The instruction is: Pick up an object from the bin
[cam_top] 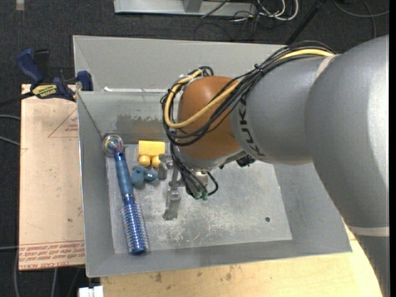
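Note:
My gripper hangs below the arm's wrist over the bin's floor, a little left of the middle, with nothing seen in it. Just to its upper left lies a small blue piece. Above that sit a small rounded yellow piece and a flat yellow block. A long blue tool with a ribbed grip and a round metal head lies along the bin's left side, left of the gripper.
The arm and its orange wrist cover with cables hide the bin's middle and upper right. Bare floor shows to the right of and below the gripper.

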Robot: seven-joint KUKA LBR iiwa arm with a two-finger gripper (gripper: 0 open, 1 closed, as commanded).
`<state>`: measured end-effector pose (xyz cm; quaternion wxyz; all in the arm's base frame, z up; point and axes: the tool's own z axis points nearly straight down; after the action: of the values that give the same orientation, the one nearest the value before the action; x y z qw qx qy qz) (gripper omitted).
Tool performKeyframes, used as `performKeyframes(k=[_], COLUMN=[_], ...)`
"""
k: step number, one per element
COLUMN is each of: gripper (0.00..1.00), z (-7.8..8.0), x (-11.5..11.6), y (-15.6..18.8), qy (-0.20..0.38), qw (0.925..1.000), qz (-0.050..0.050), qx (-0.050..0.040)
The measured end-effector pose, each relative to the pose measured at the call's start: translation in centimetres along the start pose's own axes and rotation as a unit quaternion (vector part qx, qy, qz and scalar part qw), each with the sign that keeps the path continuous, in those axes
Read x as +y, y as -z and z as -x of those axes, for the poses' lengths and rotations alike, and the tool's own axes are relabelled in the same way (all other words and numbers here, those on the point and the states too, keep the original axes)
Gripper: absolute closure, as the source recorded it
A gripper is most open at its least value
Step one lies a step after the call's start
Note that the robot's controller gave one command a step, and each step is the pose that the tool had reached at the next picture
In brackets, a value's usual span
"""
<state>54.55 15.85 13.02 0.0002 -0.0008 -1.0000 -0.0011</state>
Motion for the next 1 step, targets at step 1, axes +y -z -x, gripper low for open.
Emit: performKeyframes(k=[1], gripper=[0.00], z=[5.35], x=[-0.49], y=[-3.00], qy=[-0.012], qw=[0.9999], qz=[0.000], qx=[-0.0026])
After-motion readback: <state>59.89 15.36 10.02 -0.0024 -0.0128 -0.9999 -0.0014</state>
